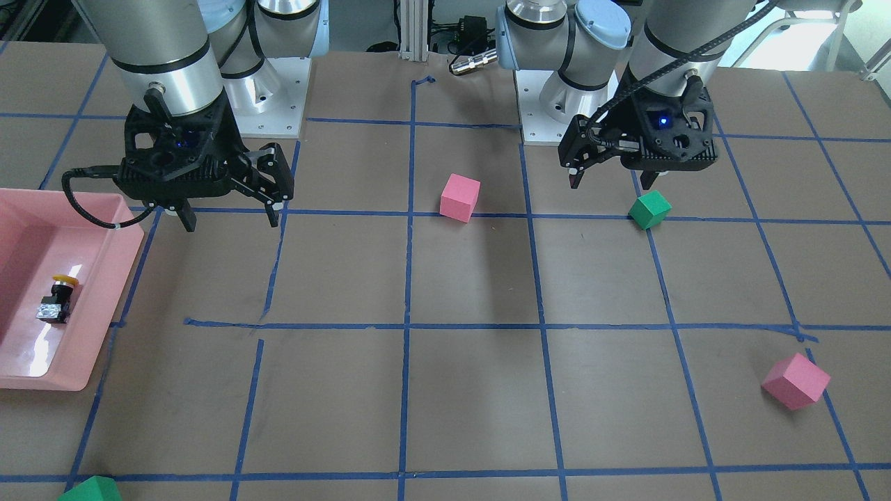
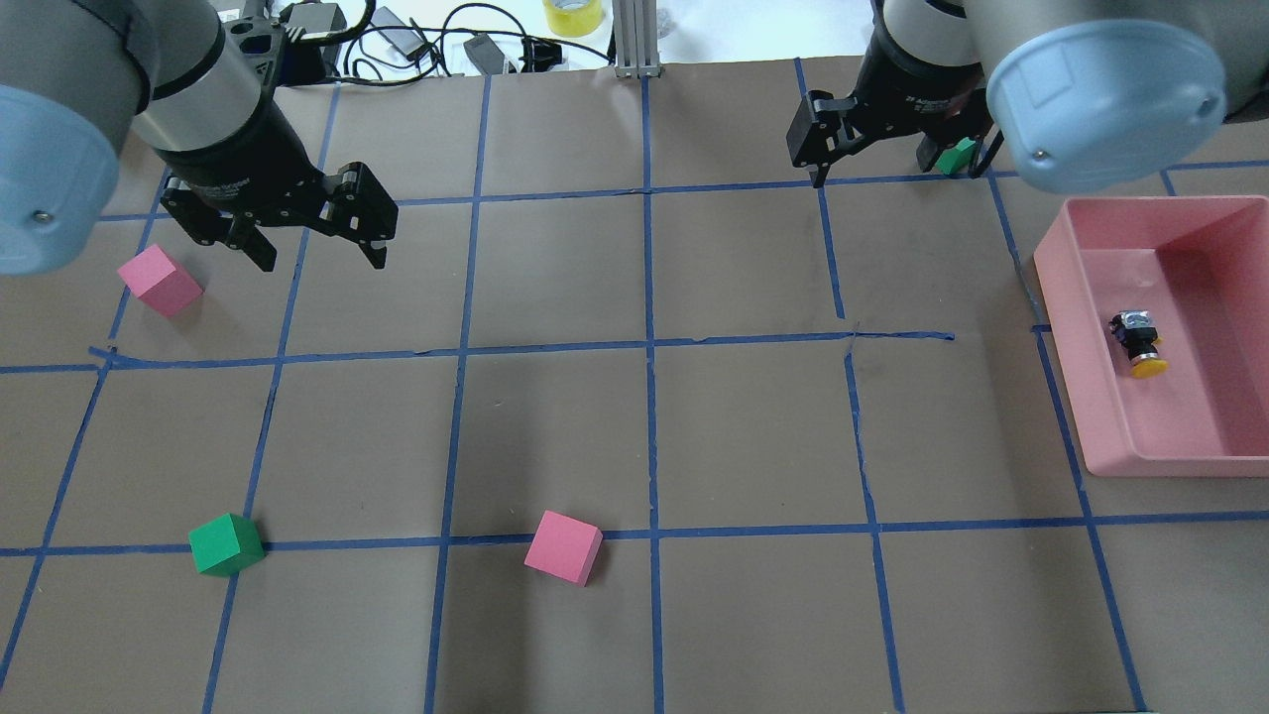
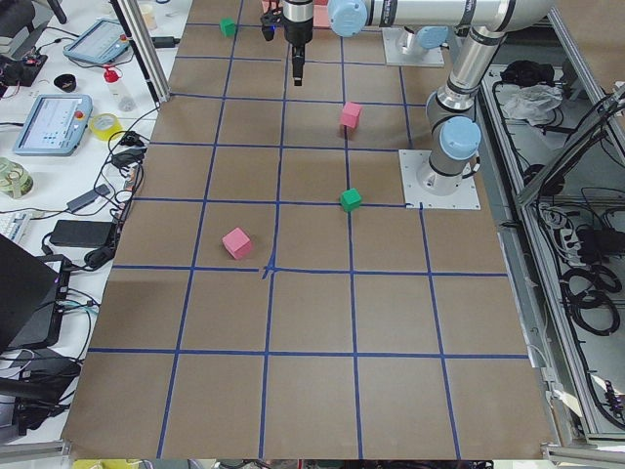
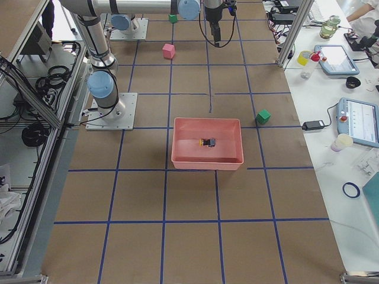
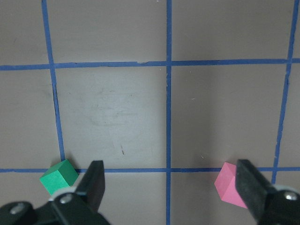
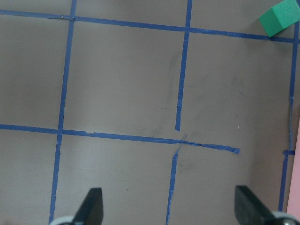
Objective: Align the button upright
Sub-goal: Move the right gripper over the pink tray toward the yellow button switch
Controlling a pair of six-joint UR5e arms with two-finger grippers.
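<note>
Front-facing view: the button [image 1: 57, 299] lies on its side on the floor of the pink tray [image 1: 115, 264], yellow cap toward the robot. The tray runs off the view's left edge. The right gripper [image 1: 231, 219] and left gripper [image 1: 612, 184] hang over the tabletop [image 1: 473, 278], fingers spread wide and empty. The far green cube [image 1: 90, 489] is cut by the bottom edge.

Overhead view: the button [image 2: 1138, 342] rests near the wall that faces the tabletop's middle, and the pink tray [image 2: 1061, 288] is clipped at the right. The right arm's blue joint cap covers part of the right gripper [image 2: 872, 169], which half hides the far green cube [image 2: 957, 156].

Left side view: the left gripper [image 3: 297, 68] is small and edge-on, so its gap cannot be read here.

Right side view: the button [image 4: 208, 142] is a dark speck mid-tray, its pose hard to make out.

Left wrist view: the parted fingers [image 5: 93, 183] frame bare tabletop. One hides part of a pink cube [image 5: 227, 183]; the other stands by the near green cube [image 5: 58, 176].

Right wrist view: the fingers [image 6: 91, 208], wide apart, are cut by the lower edge. The far green cube [image 6: 280, 18] is clipped at the corner, and only a sliver of the pink tray [image 6: 297, 206] shows.
</note>
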